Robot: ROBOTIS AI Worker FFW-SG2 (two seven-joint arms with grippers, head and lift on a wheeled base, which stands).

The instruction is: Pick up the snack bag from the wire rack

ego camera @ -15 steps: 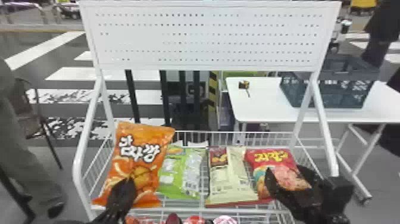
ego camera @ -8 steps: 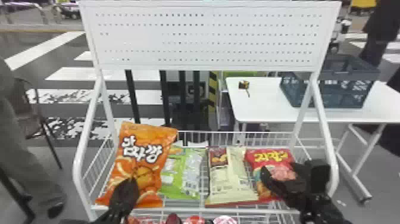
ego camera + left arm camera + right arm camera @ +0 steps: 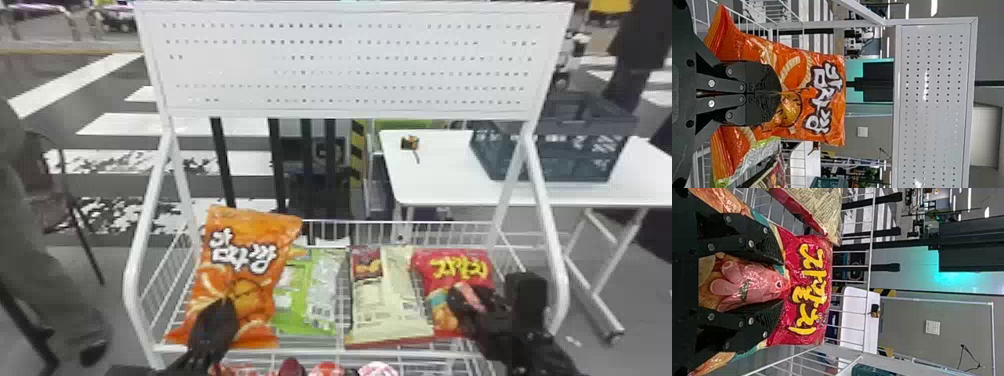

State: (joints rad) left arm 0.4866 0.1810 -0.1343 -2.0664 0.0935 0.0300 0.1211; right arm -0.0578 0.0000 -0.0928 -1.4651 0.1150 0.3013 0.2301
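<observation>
The fingers of the left gripper [image 3: 781,93] are closed together at the front of the orange snack bag [image 3: 797,74], with nothing pinched between them. The right gripper [image 3: 782,282] is closing, its 2 fingers spread across the red snack bag [image 3: 809,286]; nothing is clamped between them, the gap presumably being narrowed so that the plump front can be gathered. Both bags are seen at the wire rack [image 3: 131,280], a green bag [image 3: 310,305] and a cream bag [image 3: 387,300] being set between them. Whether the orange one's base is borne by the wires cannot be told.
</observation>
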